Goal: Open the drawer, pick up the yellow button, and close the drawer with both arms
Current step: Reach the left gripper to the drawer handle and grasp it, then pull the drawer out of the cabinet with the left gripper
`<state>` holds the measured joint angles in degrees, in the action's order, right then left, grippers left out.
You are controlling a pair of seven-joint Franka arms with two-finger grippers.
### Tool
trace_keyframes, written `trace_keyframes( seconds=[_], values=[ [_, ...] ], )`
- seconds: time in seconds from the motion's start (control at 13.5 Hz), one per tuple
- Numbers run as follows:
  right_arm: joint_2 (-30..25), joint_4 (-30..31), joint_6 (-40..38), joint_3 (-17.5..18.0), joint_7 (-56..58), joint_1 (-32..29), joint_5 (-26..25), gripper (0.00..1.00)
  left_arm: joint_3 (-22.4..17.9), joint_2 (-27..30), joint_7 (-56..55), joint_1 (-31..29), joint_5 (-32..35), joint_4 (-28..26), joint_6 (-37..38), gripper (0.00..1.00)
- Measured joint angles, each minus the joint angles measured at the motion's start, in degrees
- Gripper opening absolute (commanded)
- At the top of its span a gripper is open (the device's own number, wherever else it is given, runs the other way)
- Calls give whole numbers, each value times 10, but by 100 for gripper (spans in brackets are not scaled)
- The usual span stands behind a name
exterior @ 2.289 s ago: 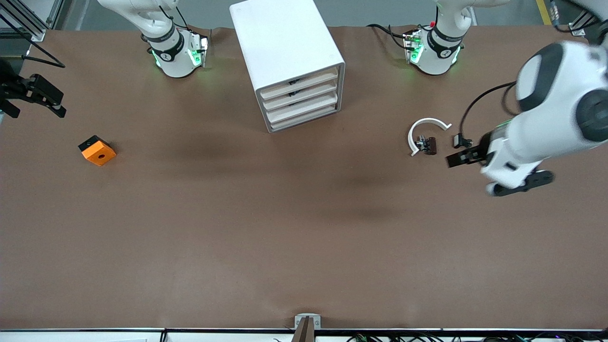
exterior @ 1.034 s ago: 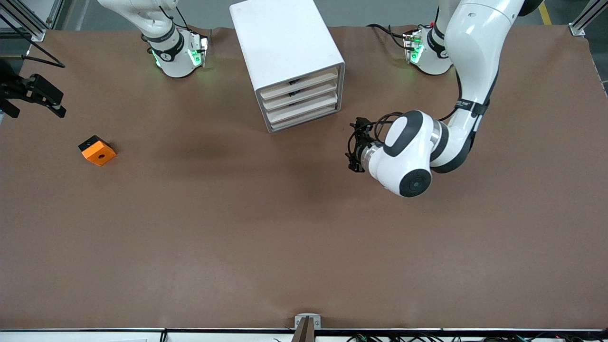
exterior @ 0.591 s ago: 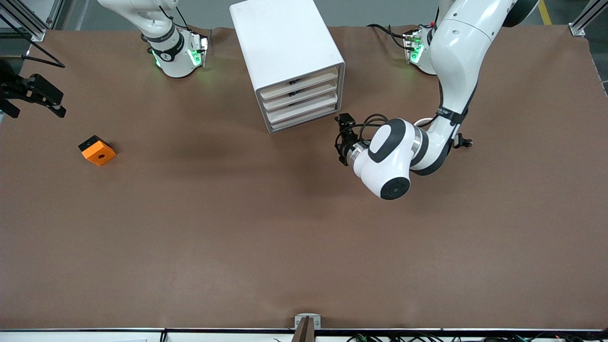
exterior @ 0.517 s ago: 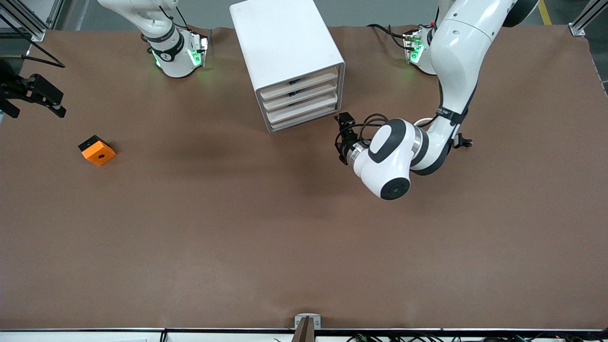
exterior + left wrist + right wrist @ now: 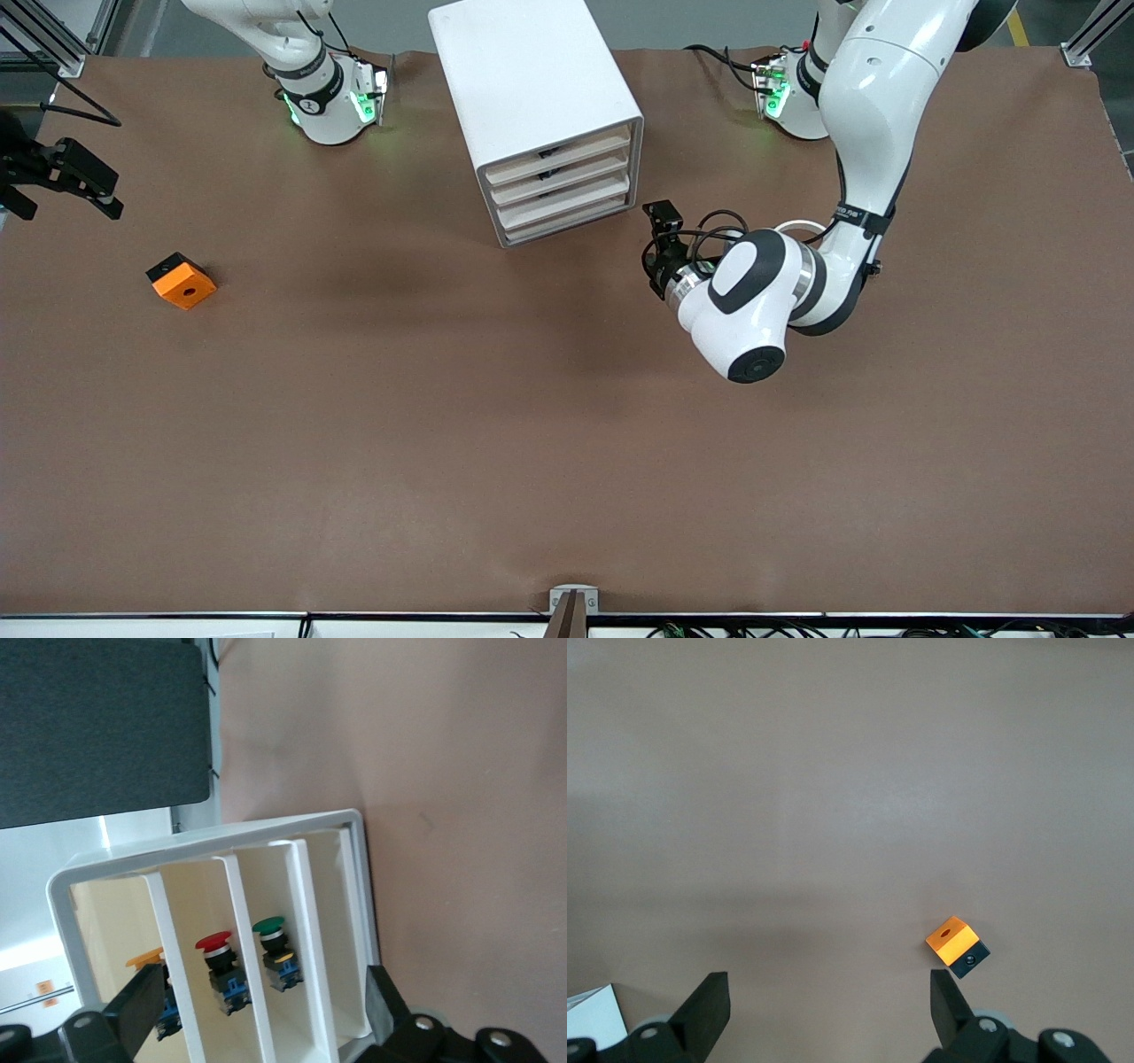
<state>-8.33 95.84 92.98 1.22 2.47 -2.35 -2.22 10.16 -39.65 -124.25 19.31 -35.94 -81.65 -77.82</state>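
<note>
The white cabinet (image 5: 523, 71) stands at the table's middle near the arm bases, with all four cream-fronted drawers pushed in. The uppermost drawer (image 5: 558, 151) is shut. My left gripper (image 5: 657, 248) is open and empty, level with the drawer fronts and a little toward the left arm's end of them. In the left wrist view my left gripper (image 5: 261, 1014) faces the cabinet front (image 5: 350, 904). The button's orange cap (image 5: 144, 957) shows in the uppermost slot, partly hidden by one finger. My right gripper (image 5: 71, 177) waits open and empty at the right arm's end of the table.
A red button (image 5: 213, 943) and a green button (image 5: 268, 926) sit in the lower drawers. An orange square block (image 5: 182, 282) lies near the right gripper and shows in the right wrist view (image 5: 955, 943). A white ring part (image 5: 802, 226) lies partly hidden under the left arm.
The left arm swung in from the left arm's end of the table to the cabinet front, then drew back a little toward that end. The right arm has not moved.
</note>
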Motion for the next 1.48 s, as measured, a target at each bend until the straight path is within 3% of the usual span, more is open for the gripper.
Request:
trace_keyframes(
  seconds=[0.59,0.74,0.89,1.11,1.18,1.4,1.48],
  values=[
    [0,0,0,0,0,0,0,100,4,-29,0,79,-87,-3,2,100],
    [0,0,0,0,0,0,0,100,4,-29,-3,92,-93,-3,2,94],
    [0,0,0,0,0,0,0,100,4,-29,-6,108,-104,-4,2,73],
    [0,0,0,0,0,0,0,100,4,-38,-8,124,-135,-11,2,66],
    [0,0,0,0,0,0,0,100,4,-43,-8,125,-138,-14,2,57],
    [0,0,0,0,0,0,0,100,4,-52,-8,128,-139,-17,2,0],
    [0,0,0,0,0,0,0,100,3,-52,-9,127,-144,-17,6,0]
  ],
)
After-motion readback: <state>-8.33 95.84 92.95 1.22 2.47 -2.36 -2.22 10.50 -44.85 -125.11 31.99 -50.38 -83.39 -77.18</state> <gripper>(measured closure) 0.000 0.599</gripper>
